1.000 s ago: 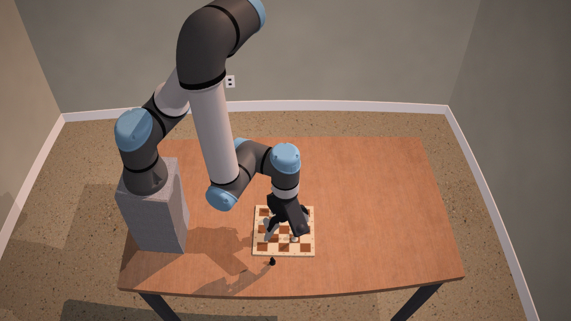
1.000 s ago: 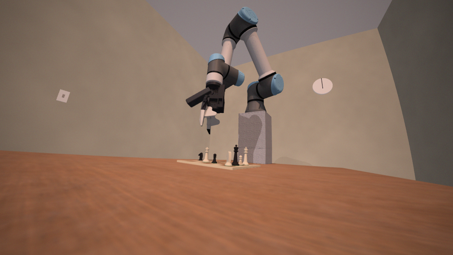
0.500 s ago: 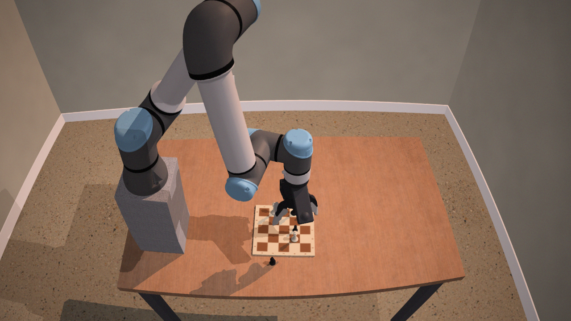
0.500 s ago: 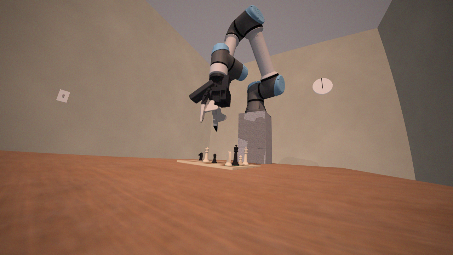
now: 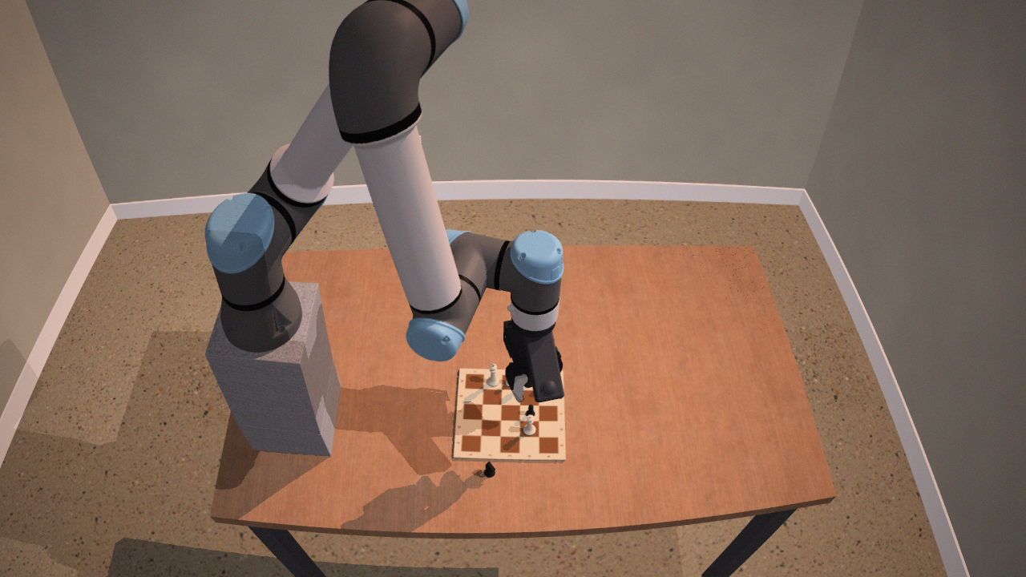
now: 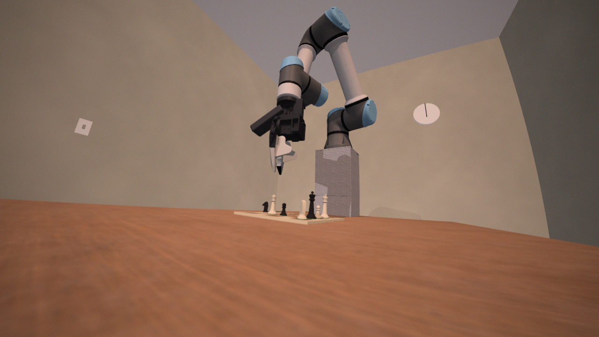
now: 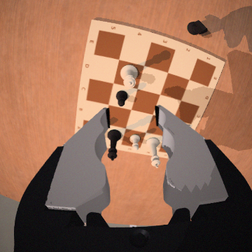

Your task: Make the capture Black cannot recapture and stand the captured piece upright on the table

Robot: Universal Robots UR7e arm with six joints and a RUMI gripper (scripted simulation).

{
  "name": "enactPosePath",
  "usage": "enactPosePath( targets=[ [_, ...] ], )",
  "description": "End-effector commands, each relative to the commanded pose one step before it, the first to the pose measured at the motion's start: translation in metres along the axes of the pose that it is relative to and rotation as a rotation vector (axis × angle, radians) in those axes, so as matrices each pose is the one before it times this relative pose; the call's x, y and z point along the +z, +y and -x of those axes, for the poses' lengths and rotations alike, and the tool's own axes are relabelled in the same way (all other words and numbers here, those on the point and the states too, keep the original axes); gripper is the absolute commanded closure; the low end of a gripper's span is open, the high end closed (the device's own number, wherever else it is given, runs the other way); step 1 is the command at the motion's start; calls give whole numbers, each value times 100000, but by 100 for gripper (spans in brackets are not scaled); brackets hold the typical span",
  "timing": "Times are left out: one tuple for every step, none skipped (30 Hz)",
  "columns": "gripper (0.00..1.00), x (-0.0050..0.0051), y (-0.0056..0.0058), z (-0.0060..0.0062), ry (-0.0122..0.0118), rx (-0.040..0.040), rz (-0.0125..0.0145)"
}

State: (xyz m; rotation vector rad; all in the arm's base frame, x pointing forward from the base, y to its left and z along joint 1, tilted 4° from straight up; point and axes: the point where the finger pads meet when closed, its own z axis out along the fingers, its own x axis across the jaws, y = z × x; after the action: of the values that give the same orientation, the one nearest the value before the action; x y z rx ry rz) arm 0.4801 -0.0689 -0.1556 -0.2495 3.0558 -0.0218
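Note:
The small chessboard (image 5: pixel 509 414) lies on the wooden table. In the wrist view a white piece (image 7: pixel 129 75) stands on about D4, with a black pawn (image 7: pixel 121 97) just below it on about C4. A black king (image 7: pixel 113 143), a white pawn (image 7: pixel 134 141) and a tall white piece (image 7: pixel 154 151) stand in the row nearest me. A black piece (image 7: pixel 196 27) stands upright on the table off the board, also in the top view (image 5: pixel 490 470). My gripper (image 7: pixel 131 108) (image 6: pixel 278 167) hangs well above the board's near edge. Its fingers stand narrowed but apart, with nothing between them. The left finger hides part of that row.
The arm's grey pedestal (image 5: pixel 276 373) stands at the table's left side. The arm's elbow (image 5: pixel 438 336) hangs over the table left of the board. The table's front edge runs a short way past the off-board black piece.

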Motion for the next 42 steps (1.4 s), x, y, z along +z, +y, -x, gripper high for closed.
enactPosePath(
  targets=[
    [75,-42,-22,43,-113,0,-65],
    [75,0,0,0,0,0,0],
    [75,0,0,0,0,0,0],
    [75,0,0,0,0,0,0],
    [75,0,0,0,0,0,0],
    [75,0,0,0,0,0,0],
    [75,0,0,0,0,0,0],
    [75,0,0,0,0,0,0],
    [75,0,0,0,0,0,0],
    [75,0,0,0,0,0,0],
    [75,0,0,0,0,0,0],
    [75,0,0,0,0,0,0],
    [75,0,0,0,0,0,0],
    [75,0,0,0,0,0,0],
    [75,0,0,0,0,0,0],
    [75,0,0,0,0,0,0],
    [75,0,0,0,0,0,0],
    [75,0,0,0,0,0,0],
    [75,0,0,0,0,0,0],
    [75,2,0,0,0,0,0],
    [75,4,0,0,0,0,0],
    [75,8,0,0,0,0,0],
    [75,12,0,0,1,0,0],
    [75,18,0,0,1,1,0],
    [75,24,0,0,1,1,0],
    [75,31,0,0,2,1,0],
    [75,0,0,0,0,0,0],
    [75,0,0,0,0,0,0],
    [75,38,0,0,2,1,0],
    [75,46,0,1,2,1,0],
    [75,54,0,1,3,2,0],
    [75,62,0,1,3,2,0],
    [75,71,0,1,3,2,0],
    [75,79,0,0,4,3,0],
    [75,87,0,1,1,1,0],
    [75,95,0,1,0,0,0],
    [75,103,0,1,0,0,0],
    [75,111,0,1,0,0,0],
    [75,118,0,1,0,0,0],
    [75,125,0,2,0,0,0],
    [75,131,0,1,0,0,0],
    [75,137,0,1,0,0,0]
  ],
)
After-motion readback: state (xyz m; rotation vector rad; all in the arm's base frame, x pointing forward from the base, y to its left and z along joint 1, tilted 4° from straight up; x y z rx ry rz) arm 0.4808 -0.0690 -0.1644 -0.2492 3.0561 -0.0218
